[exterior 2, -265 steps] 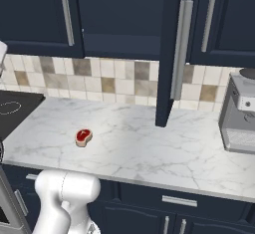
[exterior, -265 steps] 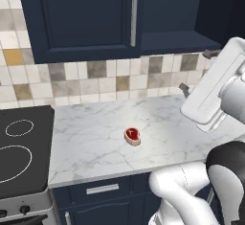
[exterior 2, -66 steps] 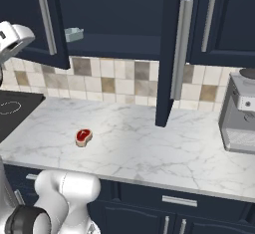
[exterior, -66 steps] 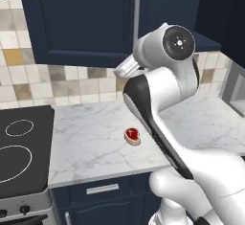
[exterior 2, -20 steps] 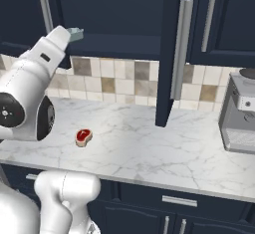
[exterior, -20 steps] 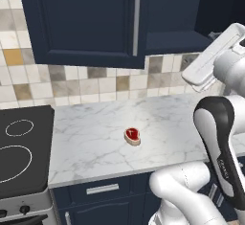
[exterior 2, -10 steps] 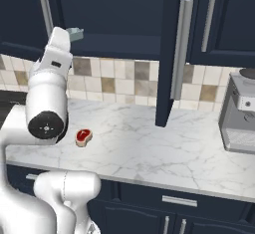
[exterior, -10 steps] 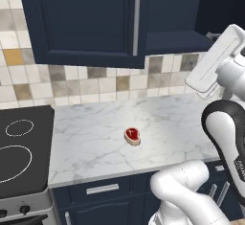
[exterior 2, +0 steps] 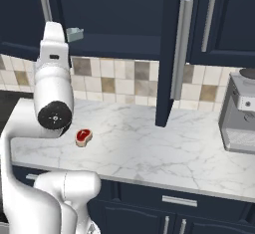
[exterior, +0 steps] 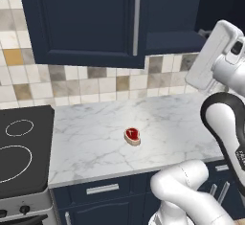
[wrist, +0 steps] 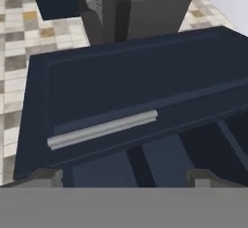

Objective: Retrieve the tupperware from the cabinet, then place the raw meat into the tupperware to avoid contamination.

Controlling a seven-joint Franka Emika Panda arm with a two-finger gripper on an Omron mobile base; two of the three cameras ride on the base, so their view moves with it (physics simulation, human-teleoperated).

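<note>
- One wide-open, empty claw stood raised at the level of the wall cabinet, both dark tips spread far apart and gripping nothing.
- A small pale plastic container sat on the cabinet's bottom shelf, near its front edge. In the right base view it was just beside the top end of the white arm, on that end's right side.
- The hand view looked across a navy door whose silver bar handle ran across that tilted view, not towards the shelf.
- Judged from that, the claw was not aimed at the container. The coming reach appeared to turn on swinging the hand round to face the shelf, then moving in level with its edge.
- The container looked boxy in the right base view, wider from side to side than it was deep.
- An open cabinet door hung to the right of the shelf, well apart from the container, leaving the shelf front unblocked.
- Below, a red steak lay alone on the marble counter, well below the container and a little to its right.
- A stove bordered the counter on one side and a coffee machine stood at the other end, both well clear of the steak.
</note>
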